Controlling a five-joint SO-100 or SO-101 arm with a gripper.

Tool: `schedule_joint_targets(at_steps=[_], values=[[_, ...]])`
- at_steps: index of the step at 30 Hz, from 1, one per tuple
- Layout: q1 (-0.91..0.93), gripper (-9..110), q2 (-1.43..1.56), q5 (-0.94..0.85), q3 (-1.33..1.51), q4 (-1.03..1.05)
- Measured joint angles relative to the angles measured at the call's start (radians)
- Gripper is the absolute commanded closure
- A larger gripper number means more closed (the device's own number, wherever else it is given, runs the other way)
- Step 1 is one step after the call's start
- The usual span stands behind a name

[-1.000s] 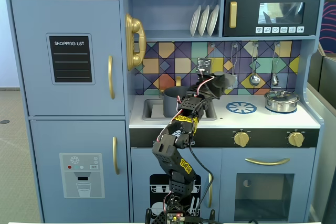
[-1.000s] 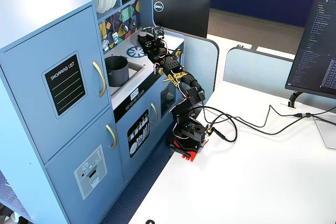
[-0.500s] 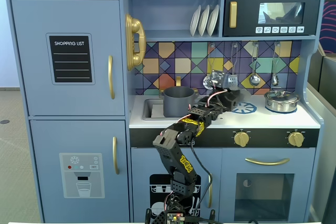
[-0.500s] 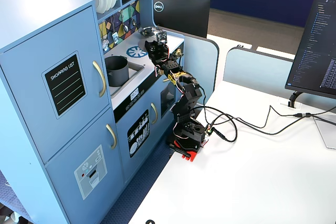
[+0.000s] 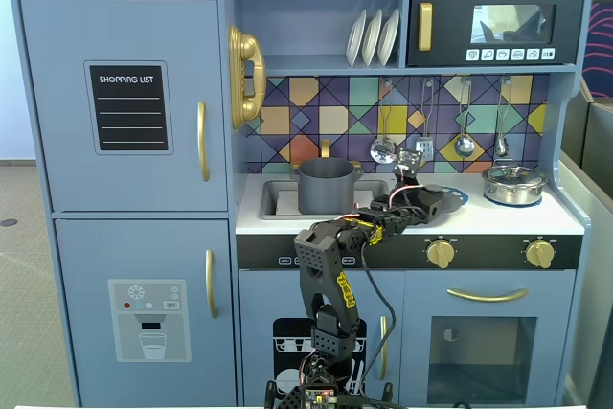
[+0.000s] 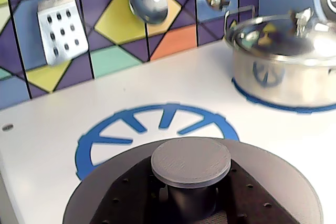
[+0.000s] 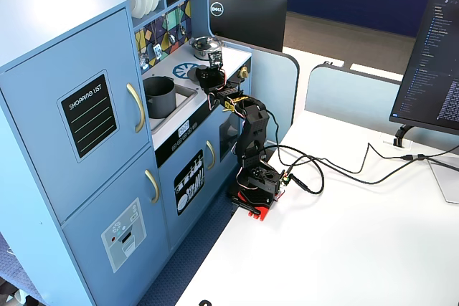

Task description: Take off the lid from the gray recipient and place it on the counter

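Observation:
The gray recipient (image 5: 326, 186) stands uncovered in the sink, also seen in a fixed view (image 7: 159, 97). My gripper (image 6: 191, 196) is shut on the knob of the dark gray lid (image 6: 190, 160). Its dark fingers (image 6: 134, 195) sit on either side of the knob's stem, over the disc. The lid (image 5: 442, 194) hangs level and low over the blue burner ring (image 6: 157, 128) on the white counter (image 6: 47, 129), covering the ring's near part. Whether it touches the counter cannot be told. In a fixed view my gripper (image 5: 429, 202) is right of the recipient.
A shiny silver pot (image 6: 283, 61) with its own lid stands on the counter right of the burner ring (image 5: 513, 184). A slotted spatula (image 6: 60, 27) and ladle (image 6: 148, 1) hang on the tiled back wall. The sink (image 5: 278, 200) lies to the left.
My arm has swung right from beside the recipient and come down, carrying the lid from up near the backsplash to low over the burner ring.

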Motion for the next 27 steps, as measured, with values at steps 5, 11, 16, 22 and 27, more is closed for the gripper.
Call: schedule_joint_targets(at_steps=[5, 11, 16, 22, 27], values=[[0.0, 102, -0.061, 0.005, 0.0, -0.035], [0.0, 98, -0.094, 0.005, -0.002, -0.069], [0.002, 72, -0.097, 0.02, -0.002, -0.094], [0.008, 66, -0.095, 0.0, 0.009, -0.095], [0.032, 65, -0.061, -0.006, 0.038, -0.098]])
